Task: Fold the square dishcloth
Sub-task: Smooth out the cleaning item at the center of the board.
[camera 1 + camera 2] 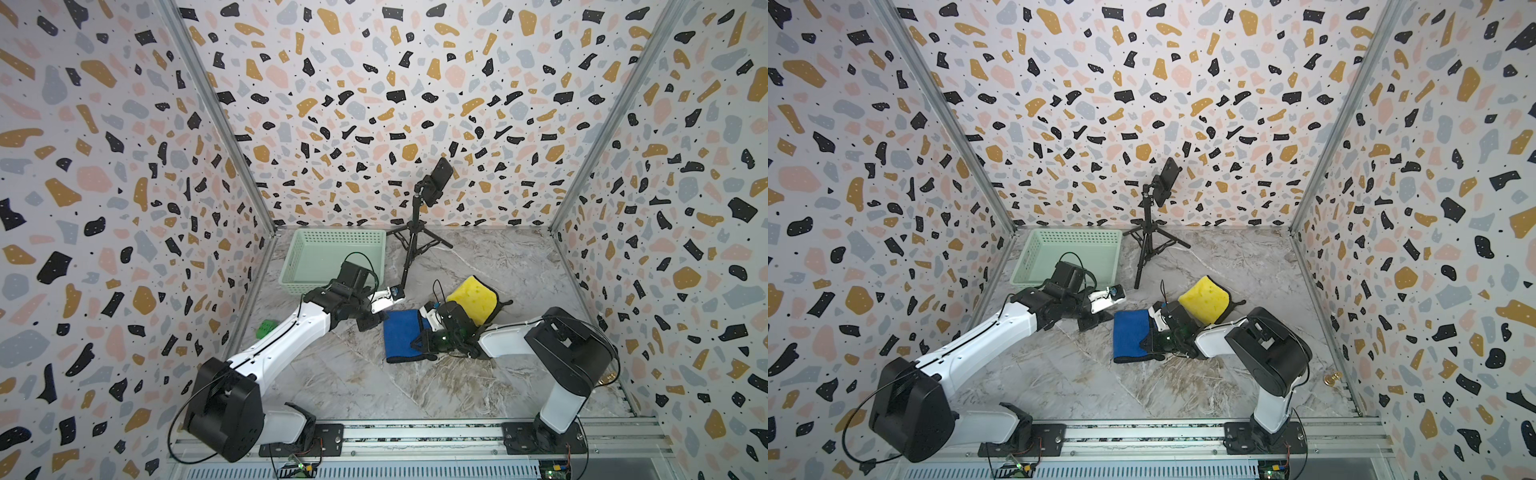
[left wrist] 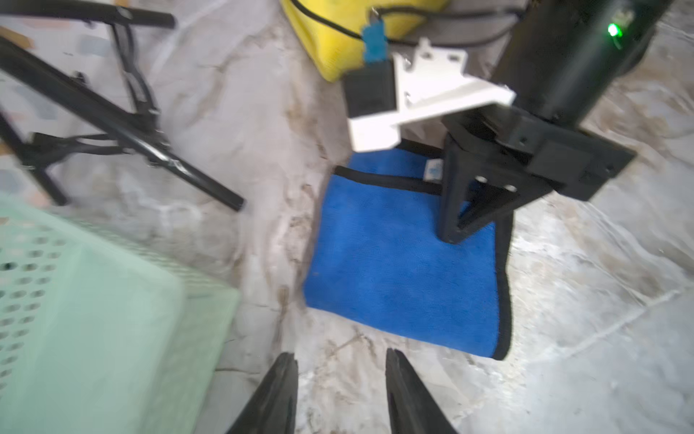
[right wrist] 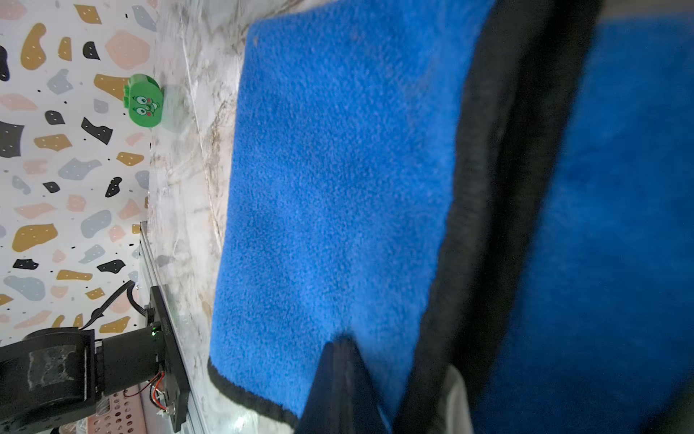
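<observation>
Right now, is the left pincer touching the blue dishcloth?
Apart. The left wrist view shows the left pincer open, with a strip of bare tabletop between its fingertips and the blue dishcloth's near edge.

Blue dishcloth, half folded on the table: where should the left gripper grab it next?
Probably pinch the black-trimmed corner of the blue dishcloth, on the edge facing the open left gripper, sliding in low from that side. The cloth lies flat, and the shut right gripper presses its far part.
</observation>
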